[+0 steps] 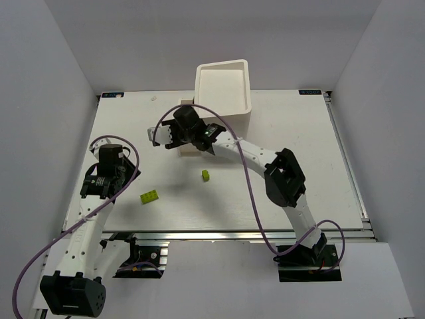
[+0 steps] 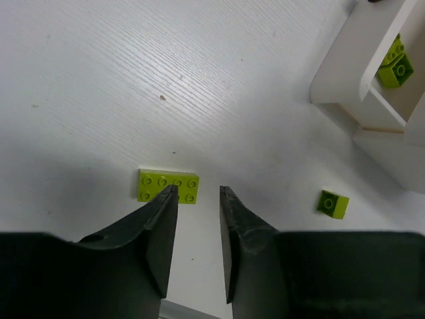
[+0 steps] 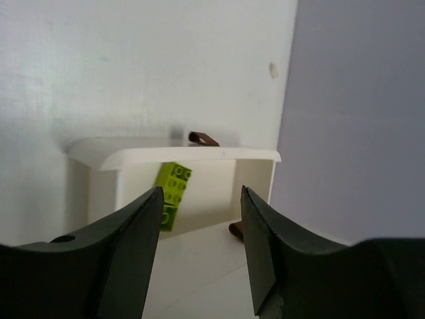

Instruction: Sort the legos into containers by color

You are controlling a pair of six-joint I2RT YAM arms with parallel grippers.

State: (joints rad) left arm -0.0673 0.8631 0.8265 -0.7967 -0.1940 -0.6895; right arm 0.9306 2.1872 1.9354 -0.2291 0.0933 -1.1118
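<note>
A flat lime brick (image 1: 150,197) lies on the table, just past my left gripper's tips in the left wrist view (image 2: 168,186). A small lime brick (image 1: 206,175) lies to its right and also shows in the left wrist view (image 2: 332,203). My left gripper (image 2: 198,189) is open and empty above the table. My right gripper (image 3: 201,189) is open and empty, over a pulled-out white drawer (image 3: 172,154) that holds lime bricks (image 3: 171,189). These bricks also show in the left wrist view (image 2: 396,63). No dark green or purple bricks are in view.
The tall white cabinet (image 1: 226,109) stands at the back centre, its top tray open. Dark reddish-brown knobs (image 3: 202,139) show on the drawers. The right arm (image 1: 285,176) stretches across the table's middle. Grey walls enclose the table.
</note>
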